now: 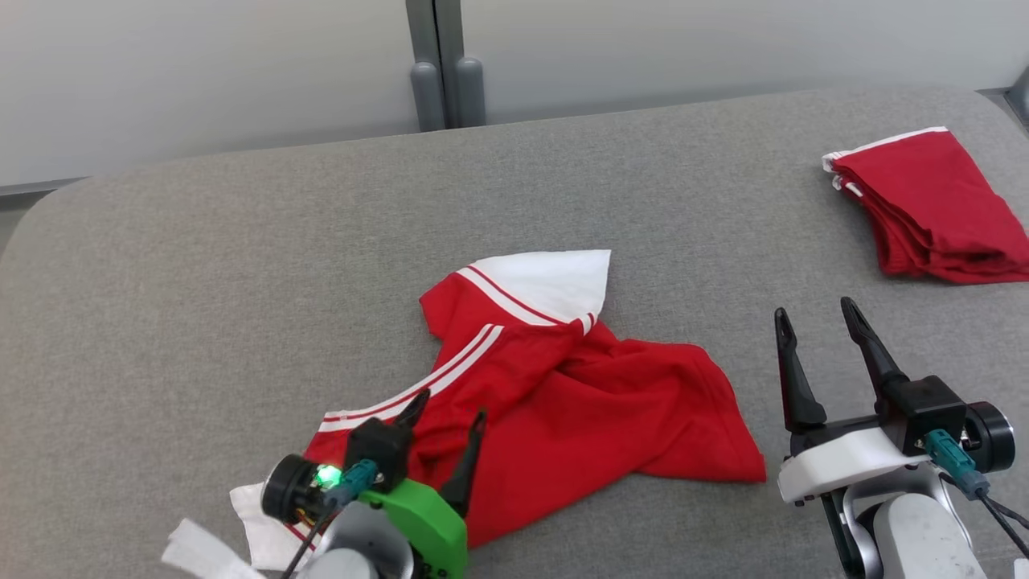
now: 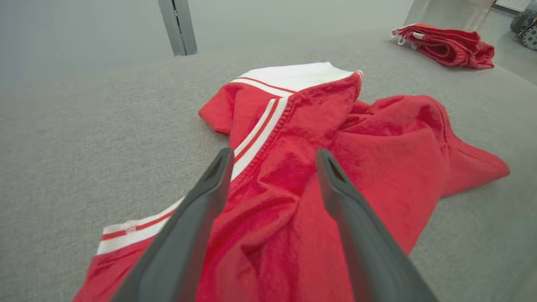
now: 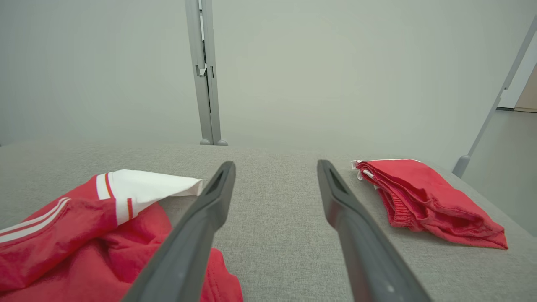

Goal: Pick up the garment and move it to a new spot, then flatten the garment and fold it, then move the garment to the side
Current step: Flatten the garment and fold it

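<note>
The garment (image 1: 579,402) is red with white stripes and a white panel, lying crumpled on the grey table near its front middle. My left gripper (image 1: 447,408) is open just above the garment's near left part, its two fingers spread over the red cloth with nothing pinched between them. The left wrist view looks along the left gripper (image 2: 272,157) across the rumpled garment (image 2: 377,147). My right gripper (image 1: 816,314) stands open to the right of the garment, over bare table. In the right wrist view the right gripper (image 3: 275,167) points past the garment (image 3: 84,235) at lower left.
A second red garment (image 1: 932,205) lies folded at the table's far right, also seen as a folded red garment (image 3: 423,197) from the right wrist. White cloth (image 1: 209,551) shows at the front left edge. A grey post (image 1: 442,64) stands behind the grey table (image 1: 241,265).
</note>
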Available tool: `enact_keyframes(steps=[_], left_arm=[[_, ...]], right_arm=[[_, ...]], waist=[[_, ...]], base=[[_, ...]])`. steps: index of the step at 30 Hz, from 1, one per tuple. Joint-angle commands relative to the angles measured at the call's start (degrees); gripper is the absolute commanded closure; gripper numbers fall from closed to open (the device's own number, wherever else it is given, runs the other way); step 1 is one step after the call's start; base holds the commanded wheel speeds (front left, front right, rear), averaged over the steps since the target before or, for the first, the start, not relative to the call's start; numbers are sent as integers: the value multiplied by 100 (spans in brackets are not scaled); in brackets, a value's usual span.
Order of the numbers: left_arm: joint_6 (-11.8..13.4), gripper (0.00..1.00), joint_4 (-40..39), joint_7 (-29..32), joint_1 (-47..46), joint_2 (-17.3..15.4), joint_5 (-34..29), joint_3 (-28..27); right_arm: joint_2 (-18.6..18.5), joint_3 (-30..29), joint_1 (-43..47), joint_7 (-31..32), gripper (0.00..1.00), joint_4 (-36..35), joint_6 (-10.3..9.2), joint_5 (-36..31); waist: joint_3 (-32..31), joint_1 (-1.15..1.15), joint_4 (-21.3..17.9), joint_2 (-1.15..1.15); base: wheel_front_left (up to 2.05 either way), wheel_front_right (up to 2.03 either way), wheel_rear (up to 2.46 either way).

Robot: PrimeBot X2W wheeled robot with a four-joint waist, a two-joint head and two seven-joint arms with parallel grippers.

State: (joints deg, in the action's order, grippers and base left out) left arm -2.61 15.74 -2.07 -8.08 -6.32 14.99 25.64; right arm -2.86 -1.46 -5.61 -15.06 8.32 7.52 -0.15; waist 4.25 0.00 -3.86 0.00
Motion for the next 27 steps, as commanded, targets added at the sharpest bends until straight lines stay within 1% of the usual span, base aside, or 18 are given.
enact_keyframes(steps=[1,3,6,11,18,21,22,23,24,25,27], left_arm=[[-79,0,116,45,-204,25,-69,133],[-147,0,297,82,-402,81,-178,329],[-181,0,628,77,-653,148,-260,519],[-64,0,1239,-118,-1063,225,-363,625],[276,0,2069,-504,-1573,235,-725,731],[514,0,2423,-636,-1777,187,-937,806],[580,5,2507,-688,-1818,180,-994,823],[668,51,2603,-763,-1870,178,-1028,820],[716,64,2676,-822,-1909,179,-1038,816],[752,100,2745,-890,-1949,183,-1040,811],[791,100,2811,-1017,-2032,195,-1012,789]], right_arm=[[-7,5,-72,-16,0,-30,-7,22],[-6,7,-98,-16,0,-33,-6,32],[-6,28,-146,-16,0,-32,-7,62],[-6,33,-217,-16,0,-51,-7,106],[-6,32,-276,-16,0,-54,-7,133],[-5,23,-276,-16,0,-54,-6,144],[-6,17,-277,-16,0,-51,-7,148],[-6,14,-276,-16,0,-44,-7,149],[-5,17,-277,-16,0,-42,-6,151],[-6,15,-271,-16,0,-43,-7,158],[-6,9,-256,-16,0,-47,-7,164]], waist=[[128,0,-191,0],[204,0,-306,0],[334,0,-489,0],[528,0,-743,0],[655,0,-916,0],[668,0,-936,0],[666,0,-935,0],[661,0,-929,0],[656,0,-922,0],[648,0,-908,0],[629,0,-865,0]], base=[[0,0,0],[0,0,0],[0,0,0],[0,0,0],[0,0,0],[0,0,0],[0,0,0],[0,0,0],[0,0,0],[0,0,0],[0,0,0]])
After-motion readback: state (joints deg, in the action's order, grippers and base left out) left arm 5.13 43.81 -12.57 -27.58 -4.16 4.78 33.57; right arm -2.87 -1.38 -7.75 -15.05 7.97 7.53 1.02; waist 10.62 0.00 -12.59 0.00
